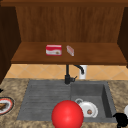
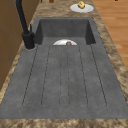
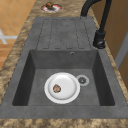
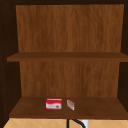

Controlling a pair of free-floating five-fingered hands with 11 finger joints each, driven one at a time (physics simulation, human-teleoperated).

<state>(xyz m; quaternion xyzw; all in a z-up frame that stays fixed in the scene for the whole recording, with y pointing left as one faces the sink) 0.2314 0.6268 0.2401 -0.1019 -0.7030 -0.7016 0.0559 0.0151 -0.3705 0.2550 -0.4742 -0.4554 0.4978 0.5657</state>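
Observation:
A large red ball [image 1: 67, 115] shows in front of the sink's near edge, at the bottom middle of the front view. A white plate [image 1: 88, 109] with a small brown morsel [image 3: 56, 88] lies in the sink basin [image 3: 37, 75], beside the drain [image 3: 82, 80]. My right hand [image 1: 121, 119] hangs at the bottom right, over the counter just right of the basin, touching nothing. A dark sliver of my left hand [image 1: 0, 90] shows at the left edge, above a red-rimmed plate [image 1: 5, 105] with brown food.
A black faucet [image 1: 67, 74] stands behind the sink, and the ribbed drainboard [image 2: 65, 80] lies left of the basin. On the cabinet's lower shelf [image 4: 100, 108] sit a red box [image 4: 53, 104] and a small pink box [image 4: 70, 104]. A white plate [image 2: 81, 8] with yellow food is on the right counter.

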